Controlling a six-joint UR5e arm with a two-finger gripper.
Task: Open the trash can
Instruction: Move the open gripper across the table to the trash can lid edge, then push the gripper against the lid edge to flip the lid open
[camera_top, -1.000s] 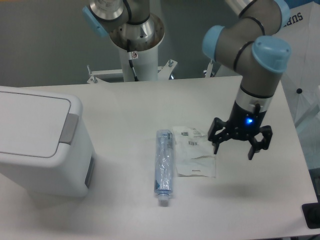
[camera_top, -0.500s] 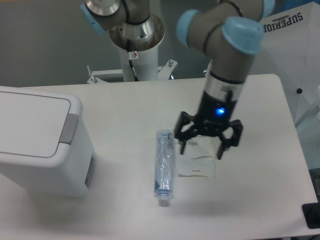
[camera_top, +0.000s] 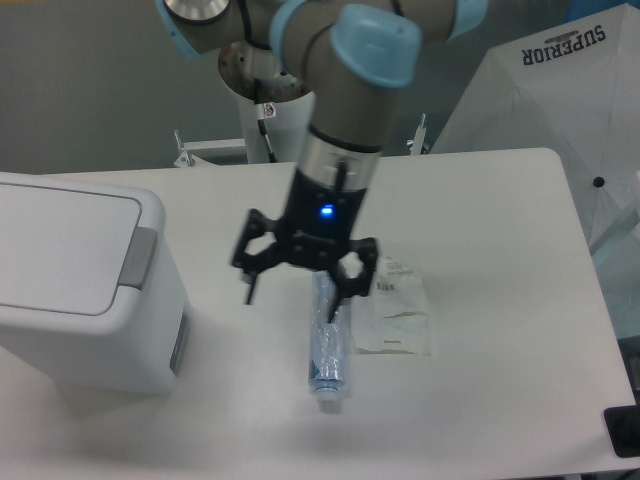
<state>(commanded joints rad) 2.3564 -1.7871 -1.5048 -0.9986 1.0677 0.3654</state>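
Over at the left edge of the frame I have the trash can (camera_top: 80, 290), a boxy white bin resting on the white table (camera_top: 500, 400). Its flat lid (camera_top: 60, 245) lies closed, with the grey push tab (camera_top: 138, 258) at the lid's right edge and a grey slot (camera_top: 179, 345) on the side wall below it. I can read no writing on the bin.

My gripper (camera_top: 297, 290) hangs in the middle of the frame, to the right of the bin and apart from it. Its black fingers are spread wide and grasp nothing, and a blue light glows on the wrist above them. The right-hand finger overlaps the top of a crushed clear plastic bottle (camera_top: 328, 345), which lies lengthwise on the table with its cap toward the lower edge.

Just right of the bottle lies a flat clear plastic packet (camera_top: 398, 318) carrying small labels, the print too small to read.

At the upper right a white panel (camera_top: 540, 95) bears the word "SUPERIOR" in dark capitals.
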